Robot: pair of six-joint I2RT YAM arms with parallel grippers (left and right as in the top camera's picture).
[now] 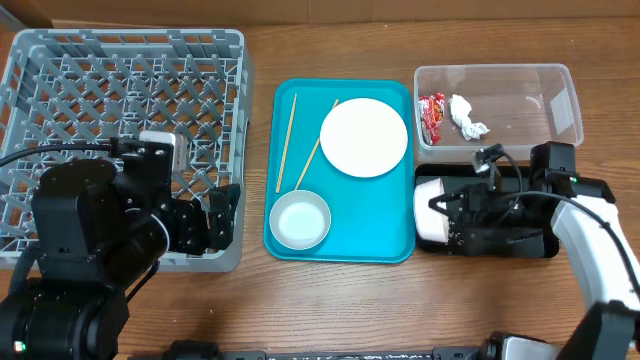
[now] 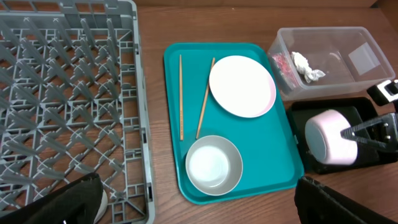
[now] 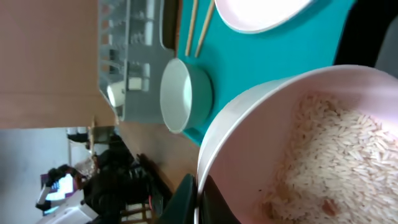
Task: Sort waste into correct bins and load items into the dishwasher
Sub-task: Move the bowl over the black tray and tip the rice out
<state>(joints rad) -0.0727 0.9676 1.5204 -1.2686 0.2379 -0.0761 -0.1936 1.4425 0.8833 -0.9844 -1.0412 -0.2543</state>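
Left gripper [image 1: 217, 215] hung wide open at the near right corner of the dish rack [image 1: 130, 36]. Right gripper [image 1: 448, 210] pinched the rim of the white bowl [image 1: 430, 208], which was tipped sideways over the black tray [image 2: 297, 121] with rice [image 3: 329, 149] loose inside. It looked rigid, smooth and breakable, best held firmly by that rim. Farther off, wrapper [image 1: 431, 118] and tissue [image 1: 466, 117] lay in the clear tub [image 1: 560, 90].
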